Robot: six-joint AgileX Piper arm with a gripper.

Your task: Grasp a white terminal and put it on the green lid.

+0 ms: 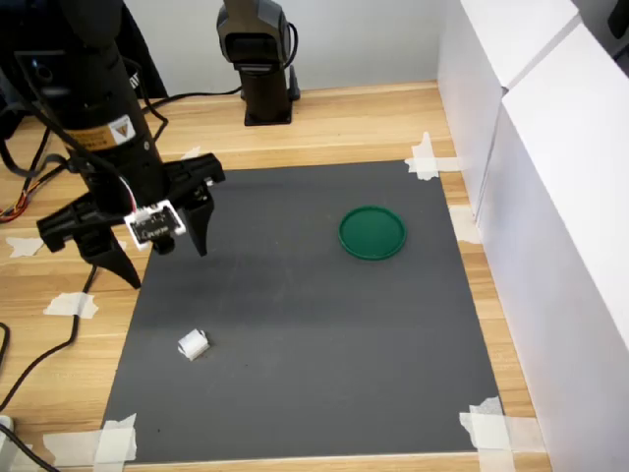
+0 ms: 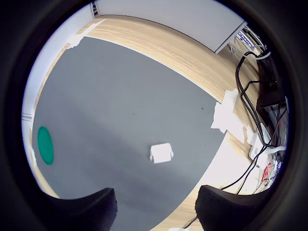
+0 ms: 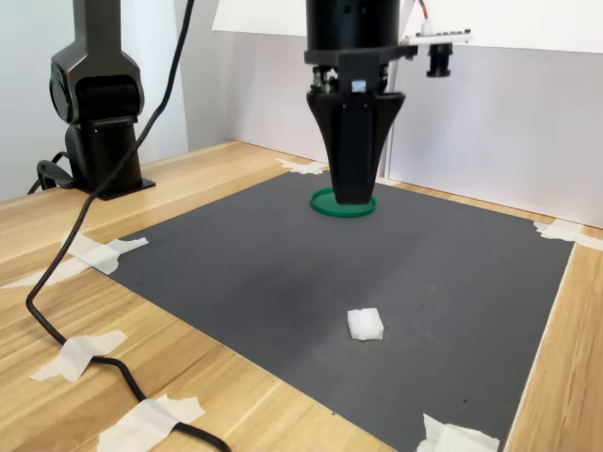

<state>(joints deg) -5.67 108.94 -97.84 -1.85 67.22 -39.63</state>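
First exterior view: the tool [image 1: 167, 261] is held above the grey mat [image 1: 314, 324], jaws spread, nothing gripped. The white terminal [image 1: 193, 343] lies on the mat, well apart from the green lid [image 1: 372, 233].

Wrist view: terminal [image 2: 161, 153] seen between the fingertips [image 2: 91, 207].

Second exterior view: terminal [image 3: 365, 324] in from the mat's front edge, on the grey surface.

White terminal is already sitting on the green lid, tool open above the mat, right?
No. The white terminal lies on the grey mat, well apart from the green lid, as the first exterior view shows. The tool is open above the mat.
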